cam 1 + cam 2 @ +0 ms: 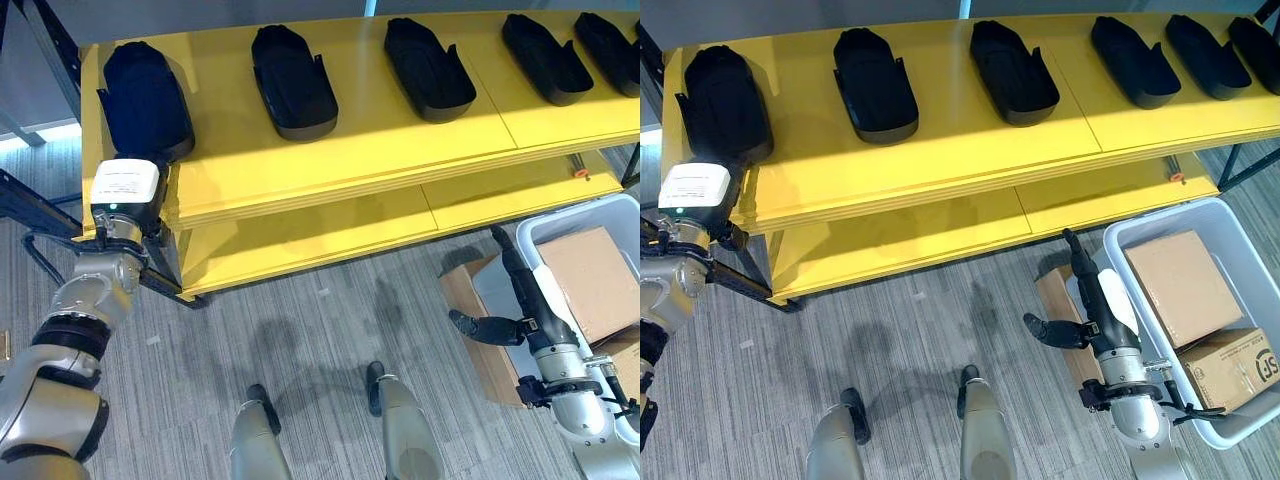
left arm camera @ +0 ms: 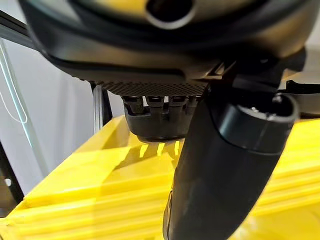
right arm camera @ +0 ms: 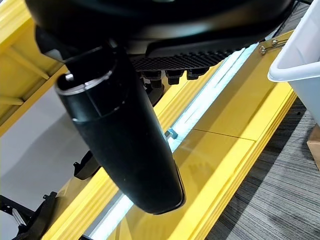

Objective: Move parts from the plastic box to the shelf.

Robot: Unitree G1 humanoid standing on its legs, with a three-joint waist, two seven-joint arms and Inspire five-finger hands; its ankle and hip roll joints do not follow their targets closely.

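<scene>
Several black moulded parts lie in a row on the yellow shelf's top board (image 1: pixel 350 150). My left hand (image 2: pixel 225 170) is at the shelf's left end, just short of the near end of the leftmost part (image 1: pixel 145 100). Its thumb is straight and its fingers (image 2: pixel 160 102) point at that part without curling round it. Low on the right, my right hand (image 1: pixel 520 295) hangs over the floor beside the left wall of the pale plastic box (image 1: pixel 1160 215). It is open, with straight fingers and the thumb (image 1: pixel 480 325) spread out, and it holds nothing.
Two cardboard cartons (image 1: pixel 1180 285) (image 1: pixel 1240 365) fill the plastic box, and another brown carton (image 1: pixel 1055 295) stands on the floor against it. A lower yellow board (image 1: pixel 330 235) sits under the top one. A dark metal frame (image 1: pixel 30 200) stands left of the shelf.
</scene>
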